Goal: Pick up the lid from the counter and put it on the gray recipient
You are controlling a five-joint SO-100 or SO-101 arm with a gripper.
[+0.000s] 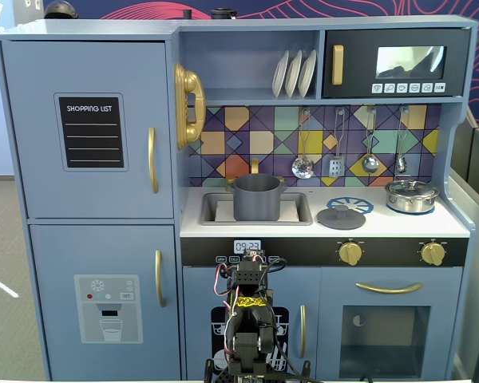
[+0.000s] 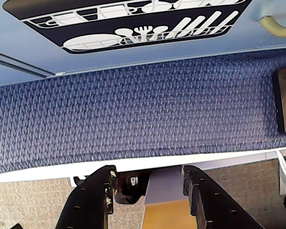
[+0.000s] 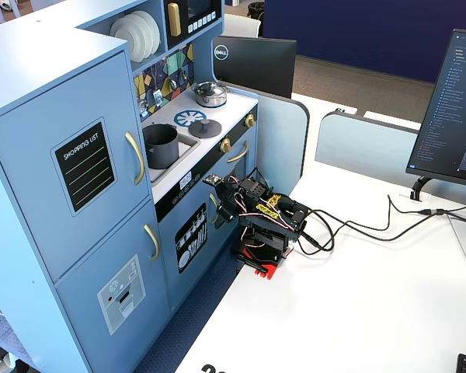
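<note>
The dark-gray lid (image 1: 341, 216) with its small knob lies flat on the toy kitchen counter, right of the sink; it also shows in the other fixed view (image 3: 203, 128). The gray recipient (image 1: 256, 197), a matte pot with side handles, stands in the sink (image 3: 161, 144). My arm (image 1: 247, 315) is folded low in front of the kitchen, its top just below the counter. My gripper (image 2: 150, 174) is open and empty, its jaws spread over the table edge and blue carpet. It hangs close to the dishwasher door (image 3: 220, 208).
A shiny silver lidded pot (image 1: 411, 195) sits on the right burner. Utensils (image 1: 335, 163) hang on the backsplash above the counter. The dishwasher door (image 2: 133, 19) is just ahead of the gripper. A monitor (image 3: 450, 116) and cables (image 3: 357, 225) are on the white table.
</note>
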